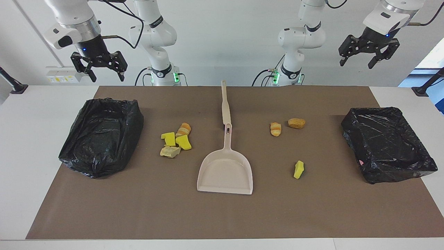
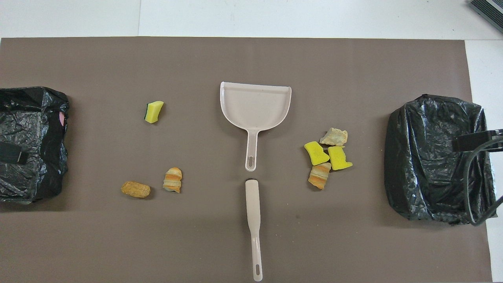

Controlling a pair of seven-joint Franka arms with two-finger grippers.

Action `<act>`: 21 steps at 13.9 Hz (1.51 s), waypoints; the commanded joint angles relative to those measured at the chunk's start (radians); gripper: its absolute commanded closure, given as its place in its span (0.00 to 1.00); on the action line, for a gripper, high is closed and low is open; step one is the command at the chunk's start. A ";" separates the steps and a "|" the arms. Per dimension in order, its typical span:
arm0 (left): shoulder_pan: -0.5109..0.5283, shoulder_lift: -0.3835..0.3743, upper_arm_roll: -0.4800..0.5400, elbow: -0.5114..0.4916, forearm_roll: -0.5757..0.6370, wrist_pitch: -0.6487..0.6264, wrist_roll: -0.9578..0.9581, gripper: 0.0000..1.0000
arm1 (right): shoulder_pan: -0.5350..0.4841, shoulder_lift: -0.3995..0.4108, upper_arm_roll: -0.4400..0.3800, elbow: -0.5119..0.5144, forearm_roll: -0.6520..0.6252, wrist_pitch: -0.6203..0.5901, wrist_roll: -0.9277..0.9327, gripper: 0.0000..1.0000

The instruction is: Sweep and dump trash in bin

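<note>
Spongy trash [image 1: 176, 140] beside smooth beige dustpan [image 1: 225, 172]; left claw [image 1: 368, 55], right claw [image 1: 99, 68] seemingly open, empty.

Yellow and orange-tan trash [image 1: 175, 140], beige dustpan [image 1: 225, 173].

Brown mat [image 1: 312, 215] covering white table [image 1: 24, 146], wall sockets [image 1: 62, 77] at table's edge

This is a robot laboratory: two white robot arms [image 1: 156, 38] are fixed at the edge of a white surface [image 1: 31, 139] with a brown mat [image 1: 222, 215], before a plain white wall [image 1: 225, 34] with a power strip [image 1: 62, 78] and cables.
</note>
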 commanded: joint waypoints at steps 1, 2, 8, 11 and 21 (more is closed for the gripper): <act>-0.002 -0.029 -0.001 -0.037 0.000 0.015 -0.002 0.00 | -0.004 -0.016 0.003 -0.016 0.021 -0.001 0.005 0.00; -0.002 -0.029 0.001 -0.037 0.000 0.016 -0.005 0.00 | -0.004 -0.016 0.003 -0.016 0.021 -0.001 0.005 0.00; -0.005 -0.029 -0.001 -0.037 0.000 0.003 -0.008 0.00 | -0.004 -0.016 0.003 -0.018 0.021 -0.001 0.005 0.00; -0.011 -0.030 -0.022 -0.043 -0.008 0.019 -0.040 0.00 | -0.004 -0.019 0.005 -0.018 0.021 -0.012 0.004 0.00; -0.011 -0.150 -0.248 -0.402 -0.091 0.255 -0.171 0.00 | 0.112 -0.003 0.020 -0.010 0.003 -0.010 0.175 0.00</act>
